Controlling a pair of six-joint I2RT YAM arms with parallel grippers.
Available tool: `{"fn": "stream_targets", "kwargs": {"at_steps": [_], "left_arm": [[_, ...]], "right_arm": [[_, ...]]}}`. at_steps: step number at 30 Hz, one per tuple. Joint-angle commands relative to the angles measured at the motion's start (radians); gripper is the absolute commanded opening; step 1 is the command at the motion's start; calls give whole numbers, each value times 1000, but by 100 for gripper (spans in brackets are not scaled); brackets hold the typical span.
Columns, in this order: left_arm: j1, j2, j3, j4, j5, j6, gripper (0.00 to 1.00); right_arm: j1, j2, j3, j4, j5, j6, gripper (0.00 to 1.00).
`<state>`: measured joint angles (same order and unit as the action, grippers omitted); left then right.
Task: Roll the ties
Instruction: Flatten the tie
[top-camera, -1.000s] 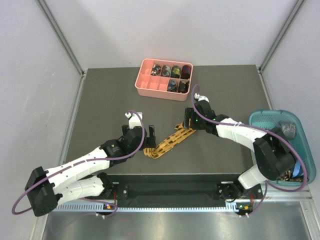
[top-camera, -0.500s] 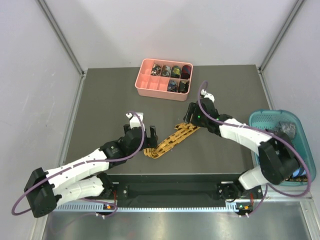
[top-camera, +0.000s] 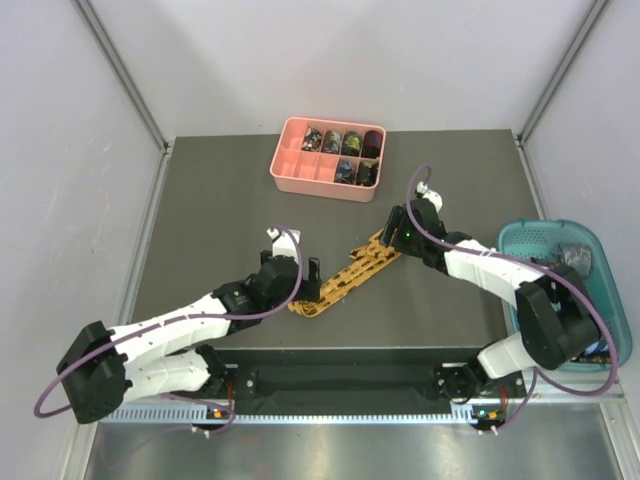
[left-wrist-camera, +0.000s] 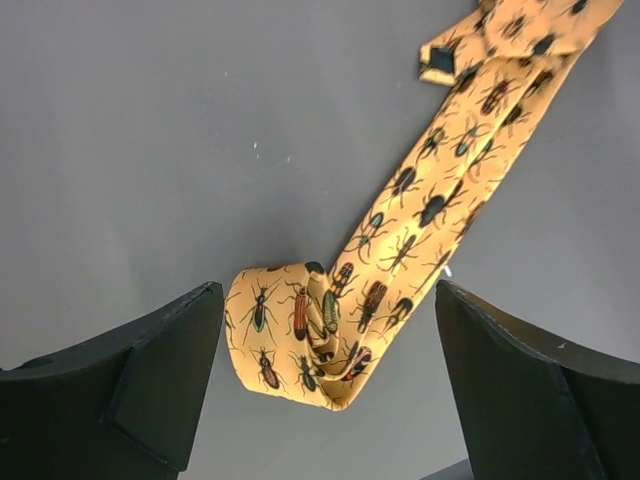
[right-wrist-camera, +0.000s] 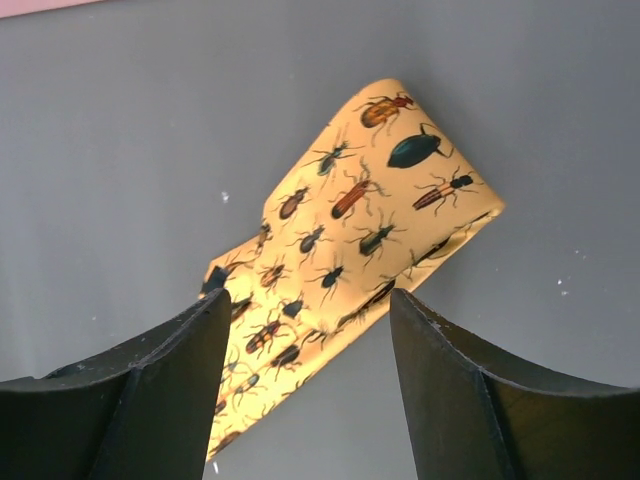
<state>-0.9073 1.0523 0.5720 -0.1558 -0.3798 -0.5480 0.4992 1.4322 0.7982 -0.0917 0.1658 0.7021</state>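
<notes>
Diagonally the yellow tie (top-camera: 343, 279) lies, near-left end apparently curled, pointing far-right.

A pink compartment tray (top-camera: 318, 190) is set at the far middle of a dark grey table (top-camera: 210, 200); a teal plastic basket (top-camera: 545, 231) is seen just beyond its right edge.

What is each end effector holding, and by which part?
Nothing. Left end effector open around the coiled end of the tie; right end effector open over its flat end.
</notes>
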Motion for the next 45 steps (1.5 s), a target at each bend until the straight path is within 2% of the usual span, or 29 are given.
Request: {"fn": "stream_targets", "kwargs": {"at_steps": [1,6,9,17,23,27,31,35,39,41,42,45], "left_arm": [[2,32,-27,88,13,0,91],[2,74,-53,125,4,-13,86],[2,98,-69,150,56,-10,79],[1,181,-90,148,99,-20,53],[2,198,-101,148,114,-29,40],[2,184,-124,150,117,-32,31],[1,175,-153,177,119,-35,14],[-2,178,-147,182,134,-18,1],[-4,173,-141,183,127,-12,0],[-7,163,-144,188,127,-7,0],[-8,158,-146,188,125,-4,0],[-10,138,-150,188,125,0,0]], "right_arm": [[-22,40,24,79,-5,20,64],[-31,140,70,141,-52,34,63],[-34,195,101,173,-81,53,61],[-53,276,127,277,-121,120,52],[-73,307,154,262,-81,96,48],[-135,304,164,233,-55,51,47],[-234,272,136,236,-89,19,47],[-278,200,142,210,-107,-109,54],[-265,126,141,168,-153,-232,61],[-239,74,128,155,-163,-318,61],[-223,60,119,150,-164,-352,56],[-150,39,142,68,-163,-473,53]]}}
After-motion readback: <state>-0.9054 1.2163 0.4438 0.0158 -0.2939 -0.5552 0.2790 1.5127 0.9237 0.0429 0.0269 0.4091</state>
